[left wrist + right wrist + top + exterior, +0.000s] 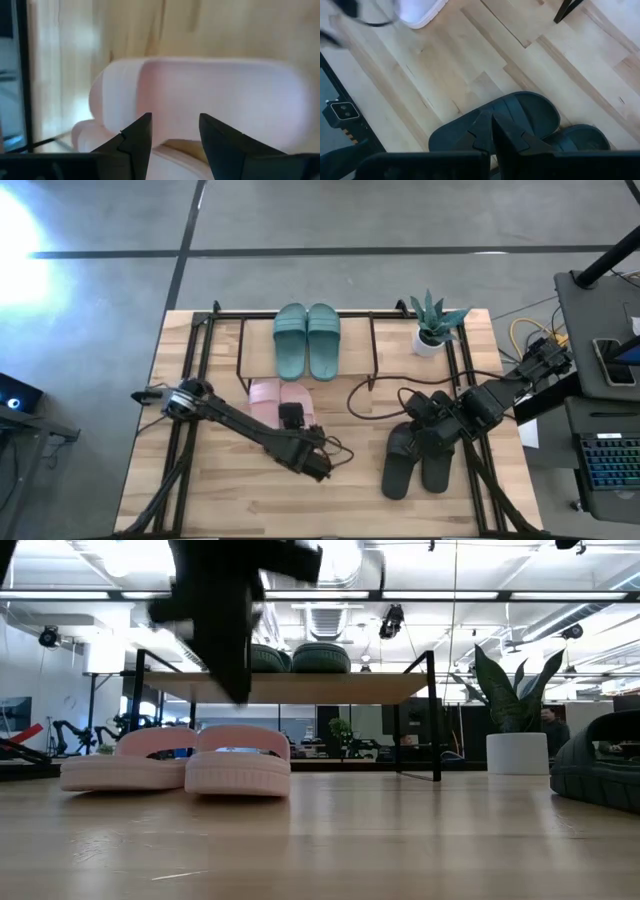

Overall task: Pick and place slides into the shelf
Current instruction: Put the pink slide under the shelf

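so the table (230, 510) is a light wood butcher-block top sitting on a grey concrete floor (100, 290) with dark seams. from table height the room behind looks like an open office or lab with ceiling light strips, ducts and desks far back. no writing or brand i can actually read anywhere.

the shelf (390, 314) stands at the far edge, and the green slides (306, 340) sit on its wooden top. a potted plant (435, 325) is at its right end. the pink slides (275, 400) lie side by side on the table just in front of the shelf. the left gripper (172, 132) hangs right over them with fingers parted, holding nothing. the black slides (415, 460) lie to the right, and the right gripper (492, 130) hovers over them, fingers pressed together, empty.
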{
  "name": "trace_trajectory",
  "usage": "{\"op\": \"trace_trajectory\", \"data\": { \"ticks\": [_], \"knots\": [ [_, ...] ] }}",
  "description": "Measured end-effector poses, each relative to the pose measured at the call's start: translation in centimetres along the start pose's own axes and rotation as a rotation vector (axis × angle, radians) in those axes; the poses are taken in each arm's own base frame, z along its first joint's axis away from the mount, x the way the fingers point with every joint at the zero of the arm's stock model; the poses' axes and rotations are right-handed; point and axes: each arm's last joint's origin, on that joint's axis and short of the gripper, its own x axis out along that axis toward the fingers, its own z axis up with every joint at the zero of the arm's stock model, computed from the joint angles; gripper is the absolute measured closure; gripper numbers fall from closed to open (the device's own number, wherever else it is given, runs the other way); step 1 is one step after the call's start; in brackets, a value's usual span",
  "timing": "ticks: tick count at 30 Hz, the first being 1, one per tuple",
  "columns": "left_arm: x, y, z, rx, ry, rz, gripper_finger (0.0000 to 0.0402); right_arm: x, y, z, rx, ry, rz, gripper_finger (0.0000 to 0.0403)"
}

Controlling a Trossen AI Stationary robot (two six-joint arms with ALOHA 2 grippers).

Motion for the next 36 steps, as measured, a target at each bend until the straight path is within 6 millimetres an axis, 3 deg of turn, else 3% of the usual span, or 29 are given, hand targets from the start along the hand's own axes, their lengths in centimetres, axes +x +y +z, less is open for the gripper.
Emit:
{"op": "trace_trajectory", "data": {
  "ticks": [8, 13, 17, 21, 28, 36],
  "knots": [
    [-6.1, 2.2, 0.3, -0.212, -0.055, -0.376, 0.0253, 0.0, 0.1, -0.1, 0.008, 0.033, 0.021, 0.0394],
    [-9.0, 3.2, -1.6, -0.331, -0.051, -0.459, 0.0253, 0.8, 1.3, -0.3, 0.018, 0.133, 0.089, 0.0394],
    [-10.7, 2.7, -4.1, -0.381, -0.055, -0.502, 0.0256, 2.8, 2.9, -0.8, 0.001, 0.159, 0.086, 0.0394],
    [-11.1, 1.1, -6.6, -0.49, -0.072, -0.535, 0.0283, 5.6, 5.1, -1.1, -0.04, 0.169, 0.106, 0.0394],
    [-10.3, -1.7, -10.7, -0.706, -0.067, -0.533, 0.0386, 10.1, 8.6, -0.5, -0.071, 0.136, 0.223, 0.0394],
    [-9.4, -2.3, -14.6, -0.971, -0.061, -0.363, 0.0392, 15.4, 10.0, 0.9, 0.031, 0.108, 0.228, 0.0394]
  ]
}}
